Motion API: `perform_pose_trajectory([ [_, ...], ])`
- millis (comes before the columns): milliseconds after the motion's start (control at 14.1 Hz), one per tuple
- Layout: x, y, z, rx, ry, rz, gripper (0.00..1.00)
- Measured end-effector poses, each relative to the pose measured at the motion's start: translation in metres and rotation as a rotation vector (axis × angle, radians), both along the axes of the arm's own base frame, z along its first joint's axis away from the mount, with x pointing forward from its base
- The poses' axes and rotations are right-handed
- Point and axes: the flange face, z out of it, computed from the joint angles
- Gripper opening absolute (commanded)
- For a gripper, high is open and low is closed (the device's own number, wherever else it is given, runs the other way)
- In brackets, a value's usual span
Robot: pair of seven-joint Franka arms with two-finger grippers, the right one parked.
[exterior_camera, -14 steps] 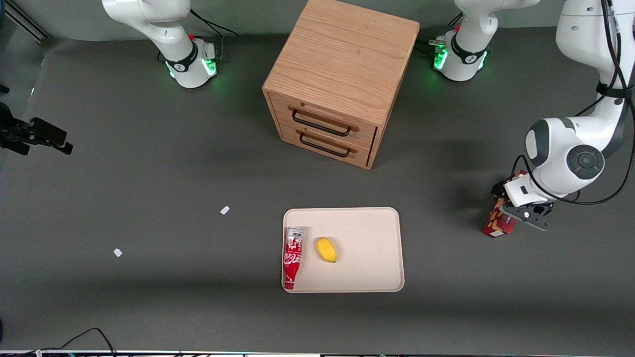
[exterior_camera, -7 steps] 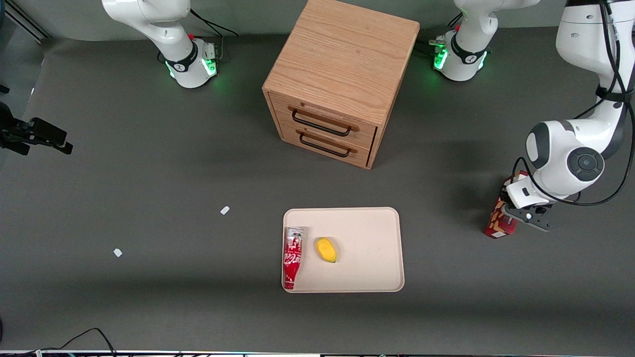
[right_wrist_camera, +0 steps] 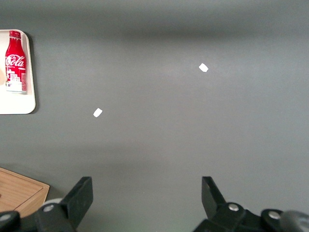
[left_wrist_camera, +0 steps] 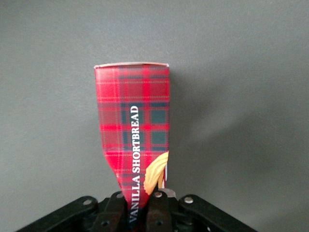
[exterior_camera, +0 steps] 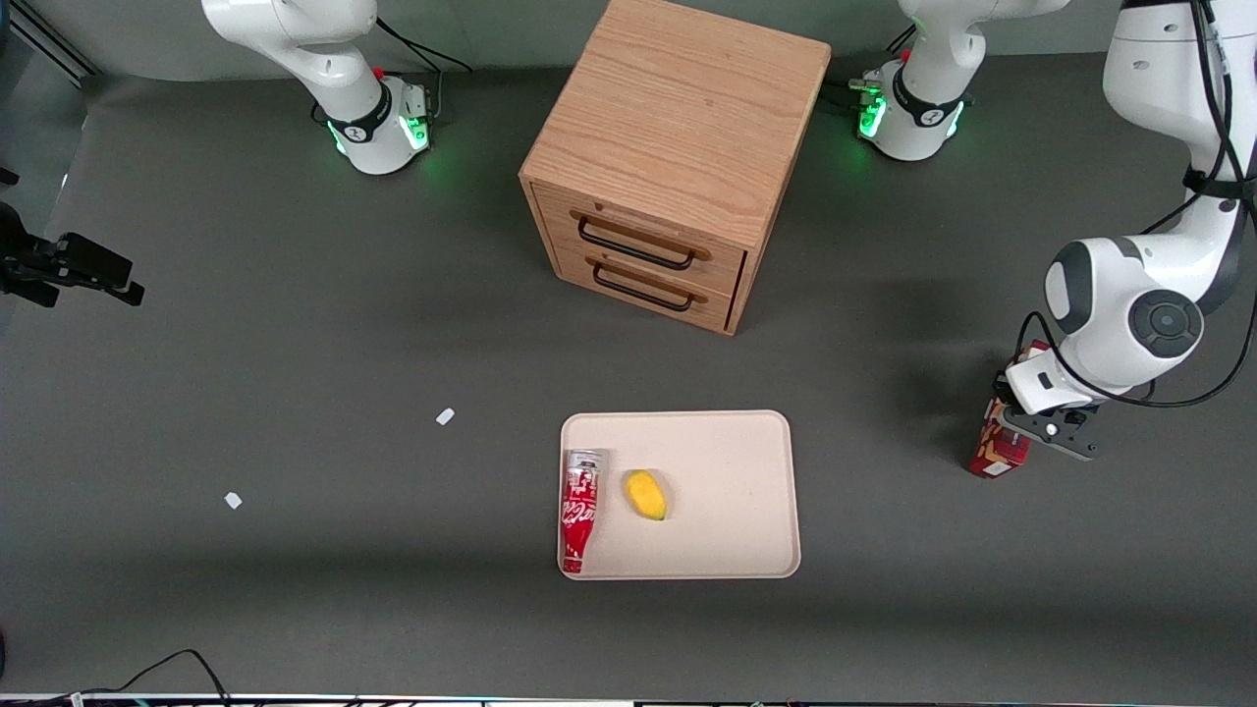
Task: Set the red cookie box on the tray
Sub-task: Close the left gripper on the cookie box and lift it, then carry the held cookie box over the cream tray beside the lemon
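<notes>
The red cookie box (exterior_camera: 1000,447), a dark red plaid carton, stands on end toward the working arm's end of the table, well apart from the tray. In the left wrist view the box (left_wrist_camera: 134,130) reads "VANILLA SHORTBREAD" and its near end is pinched between my fingers. My left gripper (exterior_camera: 1021,424) is shut on the box's upper end and shows in the wrist view too (left_wrist_camera: 139,208). The beige tray (exterior_camera: 732,462) lies flat near the table's middle, nearer the front camera than the drawer cabinet.
A red-and-white soda bottle (exterior_camera: 578,510) and a yellow fruit (exterior_camera: 645,494) lie on the tray. A wooden two-drawer cabinet (exterior_camera: 668,157) stands farther from the camera. Two small white scraps (exterior_camera: 445,416) lie toward the parked arm's end.
My gripper and the box have shifted slightly toward the working arm's end and nearer the front camera; the box now stands a little more upright.
</notes>
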Motion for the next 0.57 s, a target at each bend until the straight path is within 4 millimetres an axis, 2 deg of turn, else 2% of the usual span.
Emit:
perform_pose_trajectory([
  [142,0.008,0.000,0.047,-0.010,0.037,0.025,0.00],
  [354,0.014,-0.005,0.144,-0.042,0.119,0.106,0.00],
  [496,0.018,-0.026,0.203,-0.046,0.143,0.165,0.00],
  [567,0.020,-0.043,0.229,-0.045,0.145,0.191,0.00],
])
